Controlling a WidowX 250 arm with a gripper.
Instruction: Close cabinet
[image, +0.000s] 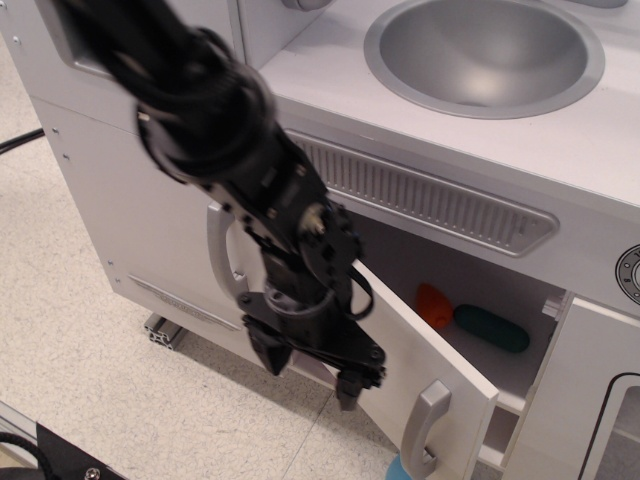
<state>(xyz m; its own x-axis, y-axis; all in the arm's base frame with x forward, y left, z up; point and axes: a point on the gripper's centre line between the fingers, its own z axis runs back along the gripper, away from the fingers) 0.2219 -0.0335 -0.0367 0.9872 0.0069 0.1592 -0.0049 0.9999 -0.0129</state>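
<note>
The cabinet (480, 290) is a white compartment under the sink counter, standing open. Its small white door (415, 355) swings out toward me, with a grey bar handle (422, 428) near its free edge. Inside lie an orange item (433, 305) and a dark green item (491, 328). My black gripper (310, 370) hangs in front of the door's outer face, near its hinge side, fingers pointing down and spread apart, holding nothing.
A taller white door with a grey handle (220, 250) stands shut left of the cabinet, partly behind my arm. A round grey sink (485, 55) sits on the counter above. Another white door (580, 400) stands at the right. Speckled floor (100, 400) lies below.
</note>
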